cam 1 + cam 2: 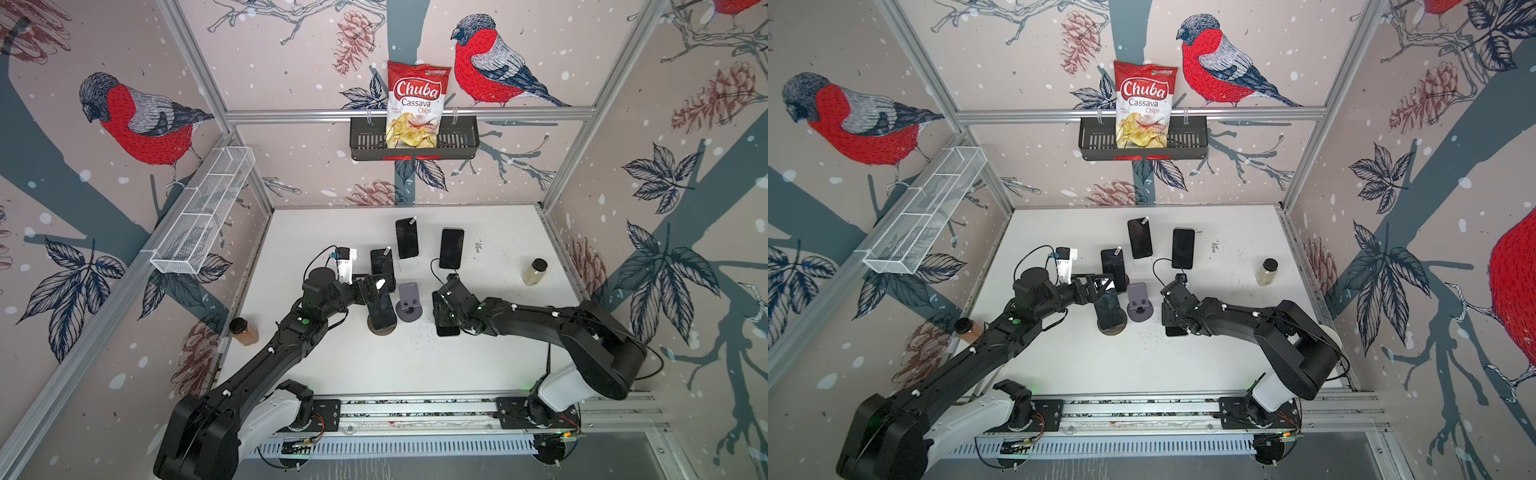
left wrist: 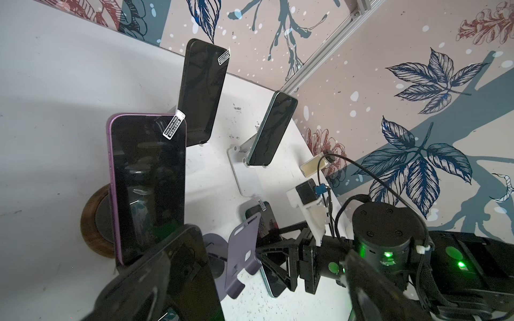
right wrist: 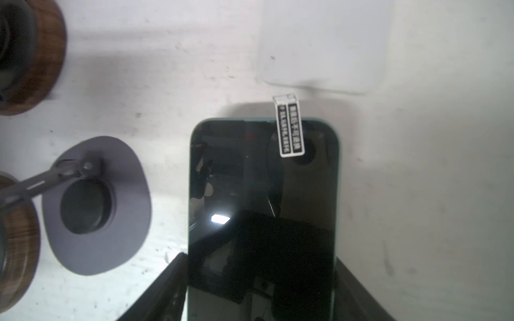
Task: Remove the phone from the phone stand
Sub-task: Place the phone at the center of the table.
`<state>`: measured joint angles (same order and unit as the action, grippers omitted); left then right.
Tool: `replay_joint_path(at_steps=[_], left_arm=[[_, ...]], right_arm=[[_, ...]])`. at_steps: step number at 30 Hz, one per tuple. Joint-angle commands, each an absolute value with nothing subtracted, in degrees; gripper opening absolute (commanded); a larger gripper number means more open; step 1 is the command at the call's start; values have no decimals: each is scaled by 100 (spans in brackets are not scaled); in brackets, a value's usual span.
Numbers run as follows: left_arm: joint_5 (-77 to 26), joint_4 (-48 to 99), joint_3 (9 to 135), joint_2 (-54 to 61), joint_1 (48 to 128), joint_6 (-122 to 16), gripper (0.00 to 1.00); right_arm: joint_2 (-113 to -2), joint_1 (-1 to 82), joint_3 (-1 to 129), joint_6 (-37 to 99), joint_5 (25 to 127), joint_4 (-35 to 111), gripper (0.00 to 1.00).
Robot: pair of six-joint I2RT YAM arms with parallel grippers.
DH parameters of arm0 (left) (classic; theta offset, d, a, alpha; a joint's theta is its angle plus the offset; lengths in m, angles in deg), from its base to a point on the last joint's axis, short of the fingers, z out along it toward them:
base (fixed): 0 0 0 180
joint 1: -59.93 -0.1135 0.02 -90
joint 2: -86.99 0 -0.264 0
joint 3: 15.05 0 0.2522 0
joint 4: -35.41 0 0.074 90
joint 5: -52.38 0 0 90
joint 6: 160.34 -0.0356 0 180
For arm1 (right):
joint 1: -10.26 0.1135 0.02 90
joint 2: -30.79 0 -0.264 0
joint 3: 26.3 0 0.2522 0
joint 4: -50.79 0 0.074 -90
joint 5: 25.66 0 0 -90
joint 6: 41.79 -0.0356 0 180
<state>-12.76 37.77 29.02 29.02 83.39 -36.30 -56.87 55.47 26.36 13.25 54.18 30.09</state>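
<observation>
The purple phone stand (image 1: 409,301) (image 3: 94,205) is empty near the table's middle. Just right of it my right gripper (image 1: 444,316) (image 3: 260,258) is shut on a teal-edged phone (image 1: 446,330) (image 3: 264,180). Its fingers (image 3: 167,291) press both long edges, and the dark screen faces up. My left gripper (image 1: 376,291) stands wide open at the top end of another dark phone (image 1: 382,313), which leans on a round wooden stand (image 1: 380,331). Whether it touches that phone I cannot tell.
A purple phone (image 2: 147,189) leans on a second wooden stand (image 2: 91,222). Two more phones (image 1: 406,238) (image 1: 451,248) stand on pale stands behind. A brown spice jar (image 1: 243,331) is at the left edge and a pale jar (image 1: 535,272) at the right.
</observation>
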Motion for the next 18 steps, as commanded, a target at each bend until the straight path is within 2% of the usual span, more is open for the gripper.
replay_joint_path(at_steps=[1,9,18], left_arm=[[-1273,4006,2868,2899,8349,-3703,97],[-1266,4113,2807,2917,8350,-3677,97],[-1251,4118,2807,2916,8353,-3712,97]], right_arm=[[-5524,5411,2438,1074,5511,2457,66],[-5063,4891,2069,1110,5618,2490,67],[-5338,4872,2174,1402,5828,2367,69]])
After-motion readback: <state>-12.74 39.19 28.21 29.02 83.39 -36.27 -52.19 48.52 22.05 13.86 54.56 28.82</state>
